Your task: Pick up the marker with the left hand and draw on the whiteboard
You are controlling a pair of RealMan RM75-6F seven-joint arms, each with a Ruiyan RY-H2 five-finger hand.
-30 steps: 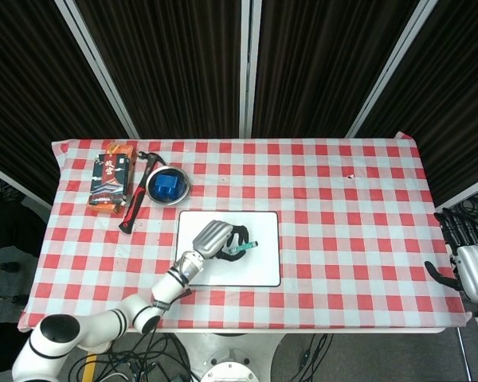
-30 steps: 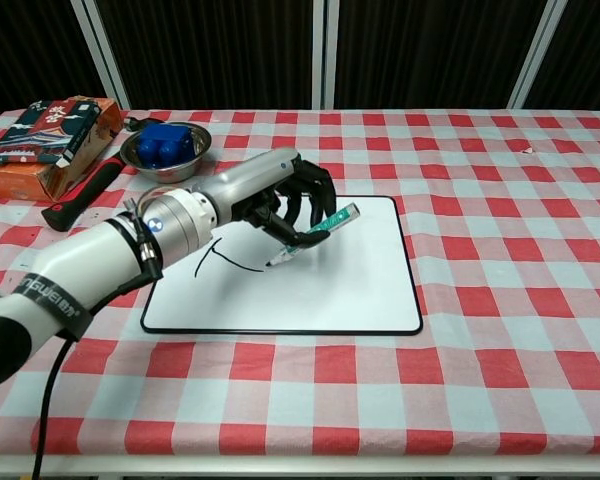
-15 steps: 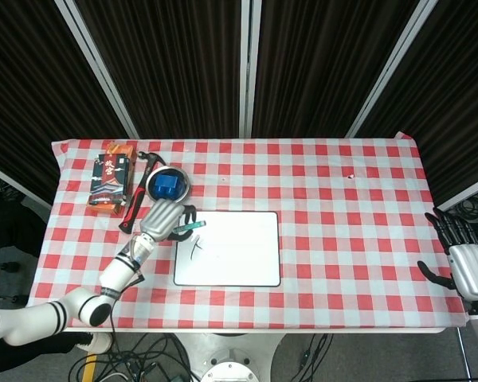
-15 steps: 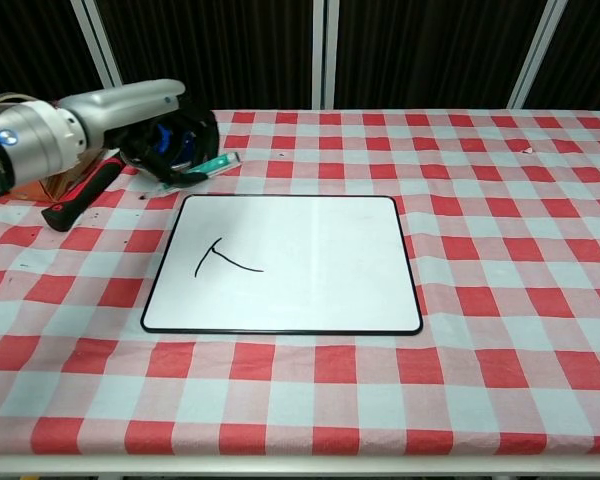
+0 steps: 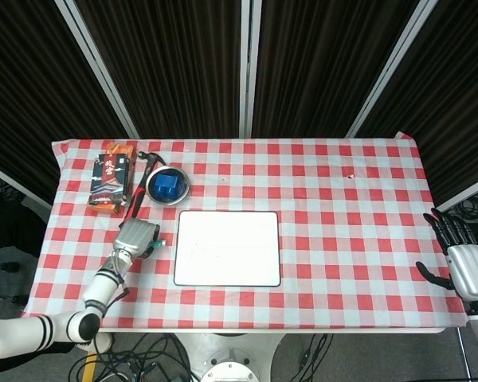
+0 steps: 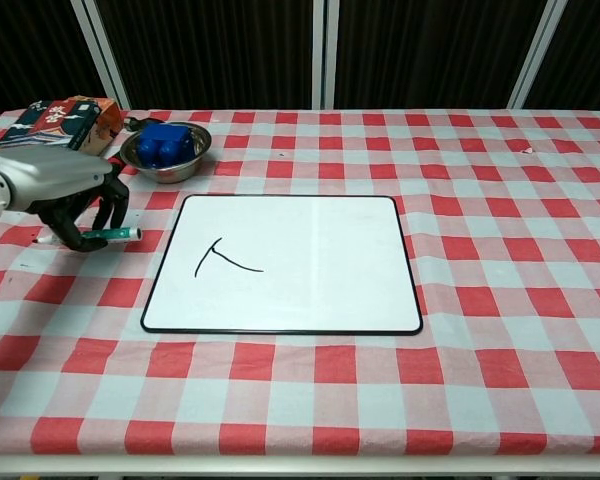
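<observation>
red-and-white checked cloth covers the table [image 6: 500, 330], and the whiteboard [image 6: 310, 290] lies flat on it near the front edge, a short black mark [image 6: 223, 259] drawn on its left part. left of the whiteboard, off its surface, the left hand [image 6: 72, 196] grasps the marker [image 6: 108, 235], fingers curled around the barrel; the marker lies roughly level, its pale end pointing toward the whiteboard's left edge without touching it. in the head view the same hand [image 5: 137, 237] sits just beside that edge. behind the whiteboard's left corner stands a metal bowl [image 6: 167, 163] holding blue blocks [image 6: 162, 141]. left of the bowl is an orange box [image 6: 58, 121], and a hammer [image 5: 135, 199] lies between them in the head view. far to the right of the whiteboard, past the table's edge, the right hand [image 5: 464, 263] is empty, its fingers spread.
</observation>
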